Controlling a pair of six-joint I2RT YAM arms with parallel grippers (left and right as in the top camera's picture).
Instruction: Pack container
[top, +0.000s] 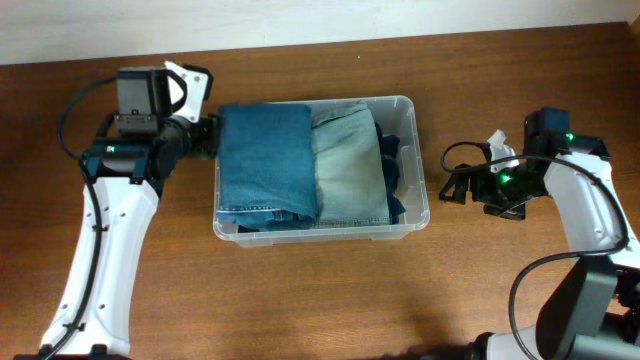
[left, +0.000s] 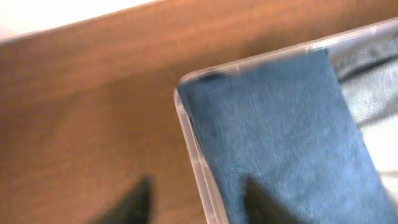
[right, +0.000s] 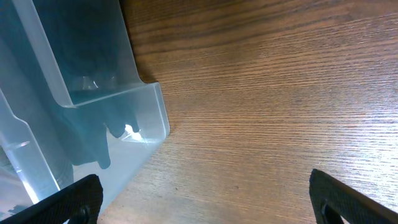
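Observation:
The container (top: 322, 233) is a clear plastic tub in the middle of the table. It holds a folded dark blue denim piece (top: 266, 160) on the left, a pale washed denim piece (top: 350, 165) in the middle and a dark garment (top: 394, 160) at the right. My left gripper (top: 211, 136) is open at the tub's left rim. In the blurred left wrist view its fingers (left: 199, 208) straddle the rim (left: 188, 140), one over the blue denim (left: 280, 137). My right gripper (top: 455, 186) is wide open and empty, right of the tub. The right wrist view shows the fingers (right: 208, 205) beside the tub's corner (right: 115, 99).
The wooden table (top: 320, 300) runs to a pale wall at the back. Black cables loop near both arms. Bare wood (right: 280, 93) lies under the right gripper.

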